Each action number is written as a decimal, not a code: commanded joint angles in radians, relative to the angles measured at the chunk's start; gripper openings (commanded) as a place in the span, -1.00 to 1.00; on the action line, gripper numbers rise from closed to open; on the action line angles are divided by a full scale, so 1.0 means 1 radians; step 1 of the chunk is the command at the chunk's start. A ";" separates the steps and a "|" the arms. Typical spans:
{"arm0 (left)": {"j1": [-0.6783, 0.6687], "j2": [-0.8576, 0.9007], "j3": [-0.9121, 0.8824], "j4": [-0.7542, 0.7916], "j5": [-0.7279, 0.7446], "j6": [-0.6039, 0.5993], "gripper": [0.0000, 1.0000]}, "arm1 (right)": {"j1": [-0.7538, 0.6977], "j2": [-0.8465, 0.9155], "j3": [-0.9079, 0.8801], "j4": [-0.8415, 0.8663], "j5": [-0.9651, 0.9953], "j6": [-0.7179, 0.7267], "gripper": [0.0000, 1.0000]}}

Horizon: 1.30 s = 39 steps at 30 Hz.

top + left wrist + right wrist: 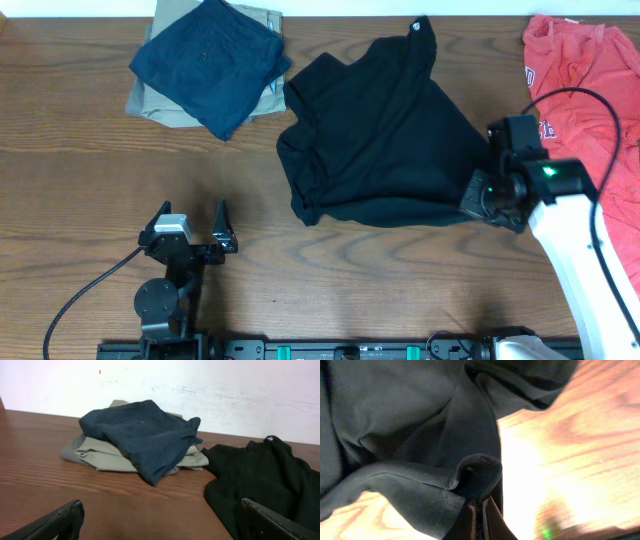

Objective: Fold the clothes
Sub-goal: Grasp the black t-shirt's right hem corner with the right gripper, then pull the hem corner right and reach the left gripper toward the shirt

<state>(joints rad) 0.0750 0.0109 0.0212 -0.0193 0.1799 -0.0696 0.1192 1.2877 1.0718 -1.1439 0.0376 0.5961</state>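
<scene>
- Overhead: black T-shirt (pixel 380 130) lies rumpled on the bench (pixel 80 200), right of centre. Its collar end with the small white mark reaches almost to the far edge.
- Overhead: right jaws sit at the shirt's near-right hem, touching the cloth. The arm's body hides the tips here, so their grip can't be read from this view.
- Overhead: left jaws stand wide open over bare wood toward the near-left part of the bench. They are well apart from the shirt, with nothing between the fingers (pixel 222 212).
- Overhead: navy garment (pixel 210 60) is stacked on the khaki garment (pixel 155 105) at the far edge, left of centre. The stack's right edge is just beside the shirt. A red garment (pixel 580 80) lies in the far-right corner.
- Left wrist: both fingers (pixel 60 520) show at the bottom corners, spread wide with bare bench (pixel 40 475) between them. The T-shirt (pixel 260 480) lies ahead to the right, with its near edge just behind the right finger. The navy garment (pixel 145 435) on the khaki garment (pixel 100 455) sits ahead toward the far edge, below a white wall (pixel 200 390).
- Left wrist: can't tell whether the shirt touches the khaki edge.
- Right wrist: jaws are closed, pinching a small raised fold of the T-shirt (pixel 395 420) between the fingers (pixel 492 517). The rest of the cloth spreads up and left from the pinch, with bright bench (pixel 570 460) wood to the right.
</scene>
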 commanded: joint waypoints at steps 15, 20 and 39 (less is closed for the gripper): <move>-0.003 -0.007 -0.017 -0.032 0.010 0.017 0.96 | -0.279 -0.388 0.002 -0.109 0.070 -0.090 -0.96; -0.003 -0.007 -0.017 -0.032 0.010 0.017 0.96 | -0.296 -0.372 0.002 -0.097 0.047 -0.101 -0.98; -0.003 -0.006 -0.011 0.051 0.369 -0.310 0.96 | -0.296 -0.222 0.002 -0.026 -0.076 -0.160 -0.98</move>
<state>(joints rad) 0.0750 0.0109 0.0208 0.0135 0.3889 -0.3161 -0.1642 1.0626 1.0718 -1.1755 -0.0204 0.4641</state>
